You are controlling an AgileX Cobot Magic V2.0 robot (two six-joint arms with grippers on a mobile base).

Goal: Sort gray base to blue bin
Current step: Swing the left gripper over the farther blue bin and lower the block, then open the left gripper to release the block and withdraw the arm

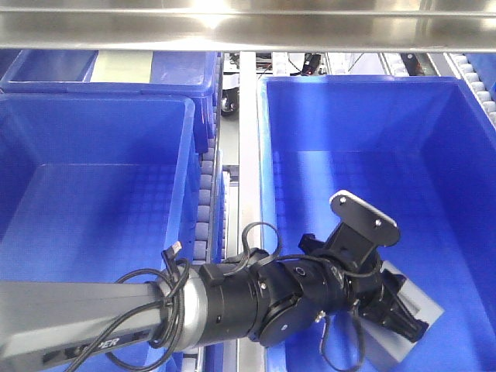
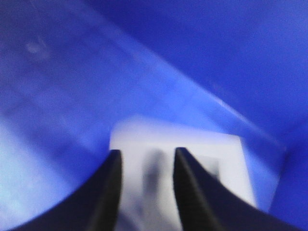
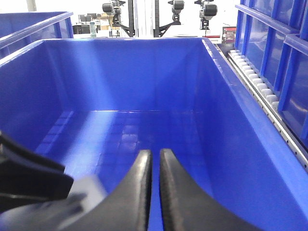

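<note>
Left tool (image 1: 403,318): reaches from the lower left on its dark arm (image 1: 256,298) down into the right-hand blue bin (image 1: 372,89); its black fingers (image 2: 108,192) stand a little apart, with the gray base between or just under them. The wrist view is blurred, so whether the fingers press on the block cannot be told.
Gray base (image 1: 395,345): inside the blue bin near its front edge, low against the floor of the bin, tilted in the front view; a light gray slab face shows beside the fingers. In the left wrist view it appears as a pale square (image 2: 231,159) with a darker recess, set against the blue floor and close to a wall.
Blue bin: large, deep, bright blue, with a gridded floor and a thick rim; it holds the block and the left tool.
Right tool (image 3: 155,192): its two dark fingers are drawn together with only a thin slit between them, nothing held; it points into a blue crate's interior (image 3: 144,62).
Left crate (image 1: 93,178): another blue crate of the same kind, on the far side of the roller track (image 1: 205,201).
Roller track: a line of small rollers running between the two crates, beside a pale metal rail (image 1: 248,155).
Steel bar (image 1: 248,23): a shiny band across the top of the front view.
</note>
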